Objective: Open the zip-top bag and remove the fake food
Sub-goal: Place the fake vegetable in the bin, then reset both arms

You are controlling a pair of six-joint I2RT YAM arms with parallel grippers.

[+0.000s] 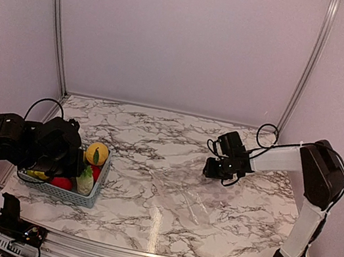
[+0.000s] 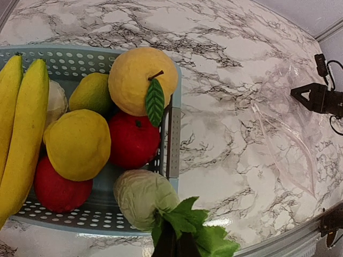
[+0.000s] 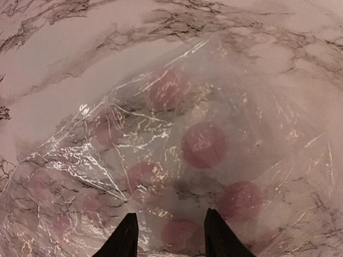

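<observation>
I see the left fingers point(image 2: 170, 243) pressed together, pinching the green leaves of the cabbage point(image 2: 142, 197). The cabbage sits at the 6 o'clock edge of the blue basket point(image 2: 174, 134) in the left wrist view. Above it, towards 12 o'clock, a red apple point(image 2: 134, 140) lies under a round yellow fruit point(image 2: 140, 75) that has a stem and a green leaf. A lemon point(image 2: 77, 144) lies at 9 o'clock of that apple, with a green pear point(image 2: 91, 93) behind it. A second red apple point(image 2: 56, 190) is in the corner at 7 o'clock. Two bananas point(image 2: 21, 134) run along the 9 o'clock side.

From overhead the basket stands at 8 o'clock on the marble surface point(image 1: 157, 139), under the left arm. The clear bag point(image 1: 202, 202) lies flat and apart from it at about 4 o'clock, hard to make out against the marble.

The right fingers point(image 3: 127, 238) stand apart over the bag, with nothing clamped between them. In the right wrist view the crinkled film fills most of the picture, and pinkish round blotches show on it. I cannot tell whether the fingertips touch the plastic. In the overhead view this arm reaches in from 3 o'clock.
</observation>
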